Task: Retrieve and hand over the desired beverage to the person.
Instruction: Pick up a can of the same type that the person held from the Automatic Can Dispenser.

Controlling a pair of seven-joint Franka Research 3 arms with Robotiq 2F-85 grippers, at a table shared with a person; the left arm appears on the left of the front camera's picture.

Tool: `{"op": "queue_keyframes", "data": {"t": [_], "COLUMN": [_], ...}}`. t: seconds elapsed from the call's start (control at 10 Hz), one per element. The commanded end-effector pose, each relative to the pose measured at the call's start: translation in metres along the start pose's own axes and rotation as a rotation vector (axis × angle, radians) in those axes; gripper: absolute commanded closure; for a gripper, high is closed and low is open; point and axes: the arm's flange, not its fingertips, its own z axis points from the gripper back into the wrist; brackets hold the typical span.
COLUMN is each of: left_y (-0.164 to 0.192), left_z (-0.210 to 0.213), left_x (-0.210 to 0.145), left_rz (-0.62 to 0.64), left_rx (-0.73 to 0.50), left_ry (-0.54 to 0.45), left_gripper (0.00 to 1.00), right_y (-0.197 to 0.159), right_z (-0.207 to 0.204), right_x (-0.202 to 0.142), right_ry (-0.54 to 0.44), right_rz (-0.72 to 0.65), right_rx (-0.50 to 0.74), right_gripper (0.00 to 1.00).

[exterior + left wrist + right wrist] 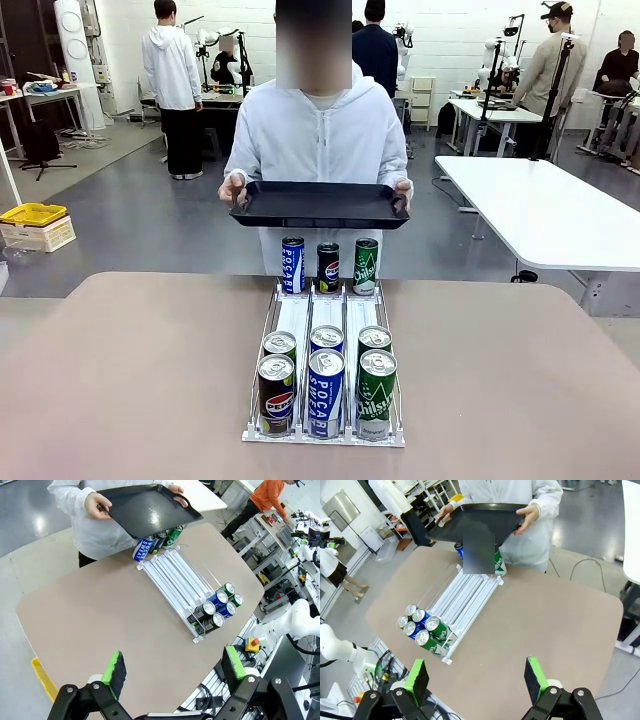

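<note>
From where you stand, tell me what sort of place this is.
Probably a robotics lab or test hall, not a shop. There is an emergency stop button beside loose cables at the table's edge, and plain white worktables stand on a bare grey floor.

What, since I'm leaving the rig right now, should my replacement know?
Left gripper: open, holding nothing, above the table.
Right gripper: open, holding nothing.
Rack mid-table: six cans at its near end, three cans at its far end.
Person holds a black tray in both hands at the table's far side.
Done: nothing; no can taken.
Left: pick the wanted can and hand it over, probably onto the tray.
</note>
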Motion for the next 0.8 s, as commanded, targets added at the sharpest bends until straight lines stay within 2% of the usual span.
{"op": "queue_keyframes", "data": {"t": [0.0,0.7], "left_y": [0.0004,0.0004], "left_z": [0.0021,0.0021], "left_x": [-0.0002,-0.0002], "left_rz": [-0.013,-0.013], "left_rx": [-0.01,-0.01], "left_ry": [-0.002,-0.002], "left_gripper": [0.0,0.0], "right_y": [0.0003,0.0003], "right_z": [-0.0007,-0.0007], "right_x": [0.0002,0.0002], "right_ry": [-0.002,-0.002], "right_rz": [0.012,0.012], "right_rx": [0.011,0.011], "right_gripper": [0.0,0.0]}}
